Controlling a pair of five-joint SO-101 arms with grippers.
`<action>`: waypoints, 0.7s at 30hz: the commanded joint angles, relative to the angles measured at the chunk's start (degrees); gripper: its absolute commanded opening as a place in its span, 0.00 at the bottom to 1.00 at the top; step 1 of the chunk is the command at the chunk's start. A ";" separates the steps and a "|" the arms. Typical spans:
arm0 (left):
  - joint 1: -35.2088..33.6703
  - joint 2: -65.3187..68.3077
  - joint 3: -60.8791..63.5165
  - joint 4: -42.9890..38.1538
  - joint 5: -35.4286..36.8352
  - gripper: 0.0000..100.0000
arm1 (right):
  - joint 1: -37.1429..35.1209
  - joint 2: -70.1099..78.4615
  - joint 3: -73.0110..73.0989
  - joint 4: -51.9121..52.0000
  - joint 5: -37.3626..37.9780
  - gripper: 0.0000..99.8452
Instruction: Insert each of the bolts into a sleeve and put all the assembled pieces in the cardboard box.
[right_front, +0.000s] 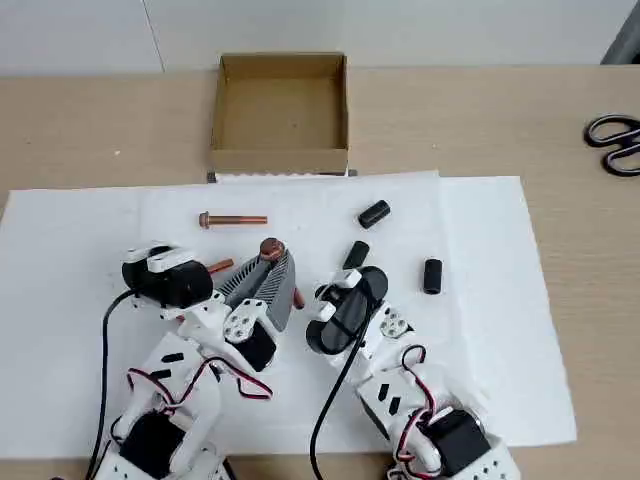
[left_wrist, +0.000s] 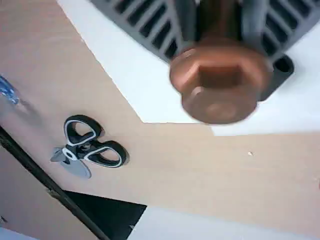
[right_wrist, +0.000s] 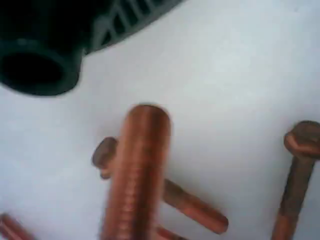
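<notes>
Copper-coloured hex-head bolt (right_front: 271, 248) was off the sheet, clamped in the left gripper (right_front: 272, 268) near the middle of the white paper sheet (right_front: 80, 230). The grey ribbed fingers (left_wrist: 145, 22) pinched the shank from both sides, just behind the head, which pointed toward the sheet's far edge. The threaded end pointed back toward the near edge.

Right gripper (right_front: 350, 272) sat just beside it, toward the sheet's right edge. Its fingers were closed on a black tubular sleeve (right_front: 356, 254). In the right wrist view the sleeve's open bore sat against the ribbed jaw, near the held bolt's tip but apart from it.

On the sheet:
- loose copper bolt (right_front: 232, 219), lying flat near the far edge, left of middle
- half-hidden copper bolt (right_front: 220, 266), next to the left arm
- loose black sleeve (right_front: 373, 213), toward the far edge, right of middle
- second loose black sleeve (right_front: 432, 275), nearer the right edge

Open square cardboard box (right_front: 228, 110) sat on the tan wooden table (right_front: 100, 130), touching the sheet's far edge, nothing inside. Black-handled scissors (right_front: 612, 143) lay at the table's right edge.
</notes>
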 joint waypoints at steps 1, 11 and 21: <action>0.18 -0.70 -0.48 -1.67 0.18 0.01 | -0.84 -0.84 0.09 -1.36 0.35 0.00; 0.26 -0.62 -0.40 -1.76 0.18 0.01 | -3.12 -0.84 0.97 -1.36 0.18 0.00; 0.35 -0.62 1.45 -1.85 0.18 0.01 | -6.02 -0.84 0.79 -1.36 0.18 0.00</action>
